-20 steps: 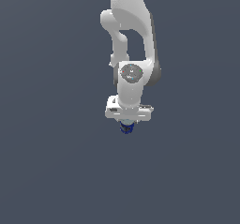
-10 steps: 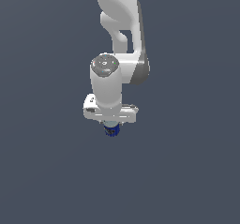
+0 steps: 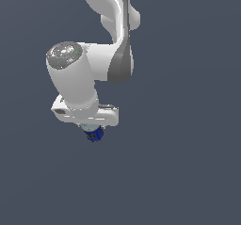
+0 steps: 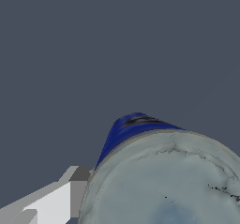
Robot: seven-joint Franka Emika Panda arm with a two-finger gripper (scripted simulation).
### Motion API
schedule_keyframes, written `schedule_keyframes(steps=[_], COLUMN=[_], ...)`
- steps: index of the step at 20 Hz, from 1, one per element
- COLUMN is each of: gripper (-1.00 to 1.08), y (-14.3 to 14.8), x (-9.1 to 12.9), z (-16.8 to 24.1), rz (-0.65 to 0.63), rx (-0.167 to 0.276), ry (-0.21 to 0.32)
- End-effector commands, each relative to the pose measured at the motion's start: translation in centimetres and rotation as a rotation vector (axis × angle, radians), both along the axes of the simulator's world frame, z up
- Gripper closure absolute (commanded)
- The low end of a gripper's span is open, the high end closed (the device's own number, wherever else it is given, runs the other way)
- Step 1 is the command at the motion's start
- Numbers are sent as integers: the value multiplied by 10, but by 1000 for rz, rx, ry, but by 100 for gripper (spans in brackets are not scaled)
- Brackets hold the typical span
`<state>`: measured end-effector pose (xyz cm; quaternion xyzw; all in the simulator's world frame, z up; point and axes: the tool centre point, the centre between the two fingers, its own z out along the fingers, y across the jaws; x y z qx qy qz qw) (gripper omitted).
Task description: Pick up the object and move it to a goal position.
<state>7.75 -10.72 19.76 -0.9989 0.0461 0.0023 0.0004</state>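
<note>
Can point(image 4: 168, 181): its pale grey-white top is filling much of the wrist view, with the dark blue body point(image 4: 129, 127) showing as a sliver behind the rim. It is sitting right up against the camera.
Finger point(image 4: 51, 204): one white and grey finger is showing beside the can, its grey tip lying against the can's side at the rim.
Gripper point(image 3: 92, 131): in the exterior view it is pointing down under the white gripper bar point(image 3: 84, 115). The fingers are largely hidden by the bar and the can, so the width of the opening is hard to read; it appears to be closed on the can, which is hanging below the bar with nothing under it.
Can's place: the blue body point(image 3: 95, 134) is peeking out just beneath the bar, toward the exterior view's left of centre, and is narrower than the bar.
Arm point(image 3: 89, 73): the white links are reaching down from the top edge, a round grey joint cap point(image 3: 63, 55) facing the camera.
Background point(image 3: 188, 148): a plain dark grey-blue field is surrounding everything.
</note>
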Motion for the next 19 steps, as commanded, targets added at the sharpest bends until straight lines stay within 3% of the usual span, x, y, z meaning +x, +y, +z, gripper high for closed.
schedule_keyframes(steps=[1, 9, 19], gripper=[108, 108, 108], y=[-14, -39, -49], x=[9, 26, 33], z=[13, 32, 39], rz=[1, 1, 1], rx=[0, -1, -1], ry=[-4, -5, -5])
